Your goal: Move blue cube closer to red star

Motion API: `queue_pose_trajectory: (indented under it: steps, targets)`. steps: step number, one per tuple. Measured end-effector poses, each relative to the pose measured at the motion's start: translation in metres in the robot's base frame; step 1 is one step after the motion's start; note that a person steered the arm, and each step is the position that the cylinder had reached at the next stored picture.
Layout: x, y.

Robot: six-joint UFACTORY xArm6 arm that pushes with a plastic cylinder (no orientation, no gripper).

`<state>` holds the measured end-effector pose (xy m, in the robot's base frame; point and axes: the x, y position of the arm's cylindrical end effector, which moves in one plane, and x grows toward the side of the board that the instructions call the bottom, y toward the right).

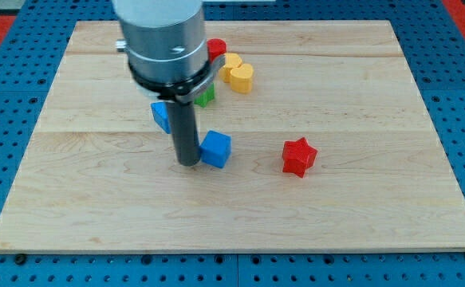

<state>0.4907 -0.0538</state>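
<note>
Blue cube (216,149) sits mid-frame, my tip (187,163) touching its left side; red star (299,156) lies right; no jaws.

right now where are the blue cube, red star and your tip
blue cube (216,149), camera view, front face
red star (299,156), camera view, middle of its top
my tip (188,163), camera view, rod's very end, touching the cube's left

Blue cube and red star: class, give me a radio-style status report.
My tip down, touching blue cube on its left in the view. Red star to the right, apart from cube. Nothing between them.
</note>
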Motion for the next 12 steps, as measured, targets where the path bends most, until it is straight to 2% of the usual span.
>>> queue_pose_trajectory:
  steps: [1,2,3,5,7,9,12]
  targets:
    - [-0.01,0.013]
    - [-0.03,-0.004]
    - [-0.035,0.005]
    - [-0.03,0.036]
    - [-0.028,0.041]
    - [0.017,0.039]
    - [0.011,0.054]
